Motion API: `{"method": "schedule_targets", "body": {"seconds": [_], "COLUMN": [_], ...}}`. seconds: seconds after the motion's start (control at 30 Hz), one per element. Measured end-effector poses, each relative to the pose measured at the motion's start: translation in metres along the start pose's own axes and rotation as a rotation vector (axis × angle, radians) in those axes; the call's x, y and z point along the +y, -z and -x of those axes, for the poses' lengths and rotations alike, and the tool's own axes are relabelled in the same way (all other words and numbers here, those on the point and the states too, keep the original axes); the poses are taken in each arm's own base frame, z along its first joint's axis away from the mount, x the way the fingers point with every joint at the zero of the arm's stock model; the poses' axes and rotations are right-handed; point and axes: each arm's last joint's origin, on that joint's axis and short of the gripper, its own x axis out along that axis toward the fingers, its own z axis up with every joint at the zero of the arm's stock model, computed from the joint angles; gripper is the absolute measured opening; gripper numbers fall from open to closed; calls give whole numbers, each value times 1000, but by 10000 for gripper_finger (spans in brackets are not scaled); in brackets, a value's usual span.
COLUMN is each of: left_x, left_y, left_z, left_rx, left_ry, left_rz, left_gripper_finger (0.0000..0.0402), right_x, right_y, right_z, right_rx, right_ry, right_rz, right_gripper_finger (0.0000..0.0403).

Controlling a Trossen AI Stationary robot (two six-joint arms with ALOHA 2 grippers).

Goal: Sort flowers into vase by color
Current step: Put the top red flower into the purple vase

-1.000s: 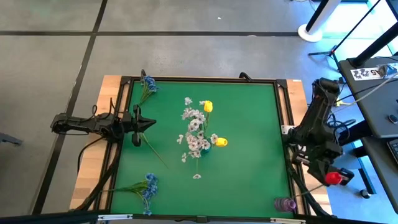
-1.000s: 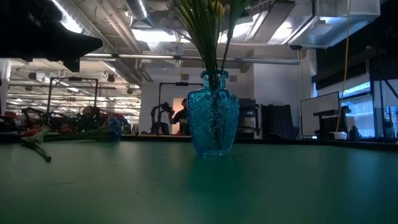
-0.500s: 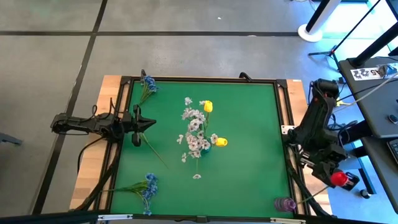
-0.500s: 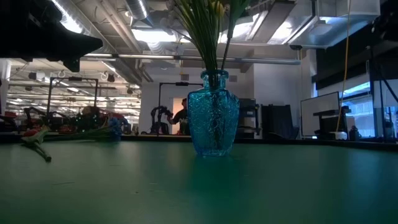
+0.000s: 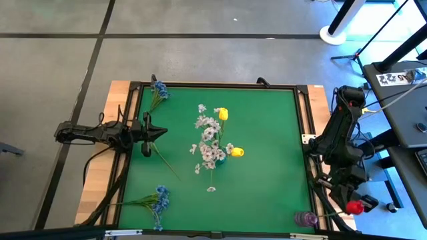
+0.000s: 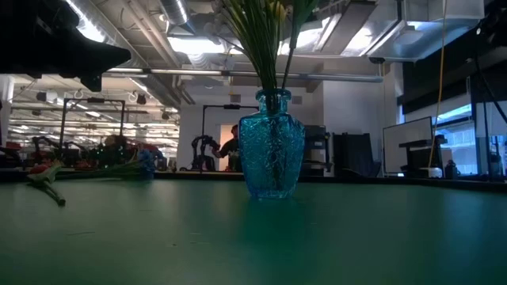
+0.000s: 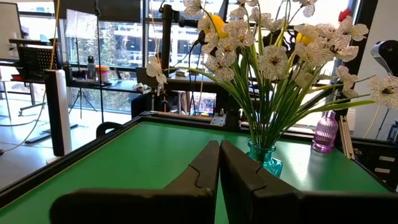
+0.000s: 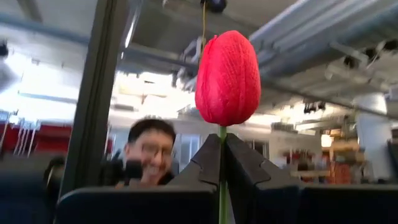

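A blue glass vase [image 5: 219, 157] stands mid-table with white sprigs [image 5: 208, 137] and yellow buds [image 5: 223, 114] in it; the low view shows it too [image 6: 271, 146]. Blue flowers lie at the far left corner [image 5: 159, 90] and the near left corner [image 5: 156, 200]. A small purple vase [image 5: 306, 218] stands at the near right corner. My right gripper [image 5: 348, 204] hangs beyond the table's right edge, shut on the red bud's [image 8: 228, 78] stem. My left gripper [image 5: 159, 133] waits shut at the left edge, level, with nothing in it. My right gripper pinches the thin green stem [image 8: 222, 134] just below the red bud between its two fingers. The bud stands out past the fingertips, tilted upward. The flower is lifted clear, off the table's right side near the purple vase.
A loose green stem [image 5: 165, 161] lies on the green mat near my left gripper. A black frame [image 5: 213, 85] rims the mat. A person [image 8: 148, 152] shows in the room behind the red bud. The mat's far right corner lies bare.
My right gripper has carried the red bud toward the table's near edge, staying outside the right edge and sinking a little. It now sits closer to the purple vase. The grip stays shut.
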Motion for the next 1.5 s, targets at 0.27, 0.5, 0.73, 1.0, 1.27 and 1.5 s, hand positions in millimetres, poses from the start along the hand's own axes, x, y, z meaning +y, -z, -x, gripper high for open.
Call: {"method": "schedule_targets", "body": {"seconds": [0.27,0.5,0.73,1.0,1.27,1.5], "left_x": [0,0,0,0,-6,-16], "left_y": [0,0,0,-9,-28,-33], "left_z": [0,0,0,0,3,-4], "left_rx": [0,0,0,-89,-240,-264], "left_ry": [0,0,1,9,248,343], "left_rz": [0,0,0,289,430,418], "left_gripper_finger": [10,10,10,10,10,10], "right_x": [-2,-7,-11,-12,-10,-12], "right_y": [7,-1,-13,-24,-24,-30], "right_z": [3,17,23,17,21,35], "right_rx": [147,323,608,635,690,743], "right_ry": [61,136,255,305,221,223], "right_rz": [4,-111,-302,-401,-485,-497], "right_gripper_finger": [27,125,226,265,266,266]}}
